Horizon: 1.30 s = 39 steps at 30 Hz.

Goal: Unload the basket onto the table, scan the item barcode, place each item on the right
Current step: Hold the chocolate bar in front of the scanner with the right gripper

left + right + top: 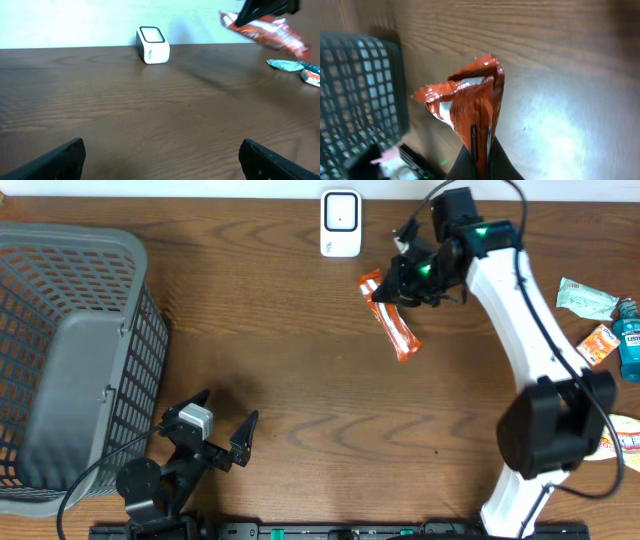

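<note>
An orange snack packet [393, 326] hangs above the table with my right gripper [388, 293] shut on its upper end. In the right wrist view the crinkled packet [465, 105] rises from between the closed fingers of that gripper [482, 156]. The white barcode scanner [340, 223] stands at the far edge of the table, a short way left of the packet; it also shows in the left wrist view as the scanner [152, 45], with the packet [270, 30] up at the right. My left gripper [222, 426] rests near the front edge, open and empty.
A grey plastic basket [60, 360] fills the left side of the table. At the right edge lie a teal packet [585, 298], a small orange packet [597, 345] and a blue bottle [628, 340]. Bare wood lies between the arms.
</note>
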Available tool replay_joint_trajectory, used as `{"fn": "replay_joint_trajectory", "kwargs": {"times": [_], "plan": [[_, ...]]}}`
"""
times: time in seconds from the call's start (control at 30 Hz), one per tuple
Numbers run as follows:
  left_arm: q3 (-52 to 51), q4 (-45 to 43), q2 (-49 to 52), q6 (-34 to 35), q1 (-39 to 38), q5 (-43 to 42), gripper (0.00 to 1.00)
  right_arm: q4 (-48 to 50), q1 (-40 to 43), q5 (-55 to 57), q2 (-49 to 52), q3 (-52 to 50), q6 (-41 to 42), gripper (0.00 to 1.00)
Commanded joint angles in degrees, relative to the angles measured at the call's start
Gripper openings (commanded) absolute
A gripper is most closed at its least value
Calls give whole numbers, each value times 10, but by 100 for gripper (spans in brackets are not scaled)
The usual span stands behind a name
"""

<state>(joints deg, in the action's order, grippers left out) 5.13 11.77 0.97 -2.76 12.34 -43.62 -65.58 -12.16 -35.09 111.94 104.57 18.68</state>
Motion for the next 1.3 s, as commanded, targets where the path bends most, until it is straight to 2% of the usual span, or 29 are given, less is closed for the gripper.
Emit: {"fn": "replay_joint_trajectory", "kwargs": {"times": [0.0,0.23,0.33,0.43,0.53,0.77,0.97,1.13,1.27], "plan": [[-10,13,-3,3,1,-8,98,-24,-12,34,-18,3,89,2],[-10,13,-3,3,1,-8,98,-18,-55,78,-31,3,106,2],[-10,13,-3,3,1,-8,98,43,-76,116,-32,3,57,1],[-10,13,-3,3,1,-8,98,129,-94,140,-32,3,-24,1],[-10,13,-3,3,1,-8,98,204,-104,172,-32,3,-66,2],[-10,13,-3,3,1,-8,98,386,-116,427,-13,-7,-100,2],[-10,13,-3,3,1,-8,98,583,-115,448,64,-8,-268,2],[-10,13,-3,3,1,-8,98,775,-115,555,140,-8,-279,1],[-10,13,-3,3,1,-8,98,911,-117,560,196,-4,-336,1]]}}
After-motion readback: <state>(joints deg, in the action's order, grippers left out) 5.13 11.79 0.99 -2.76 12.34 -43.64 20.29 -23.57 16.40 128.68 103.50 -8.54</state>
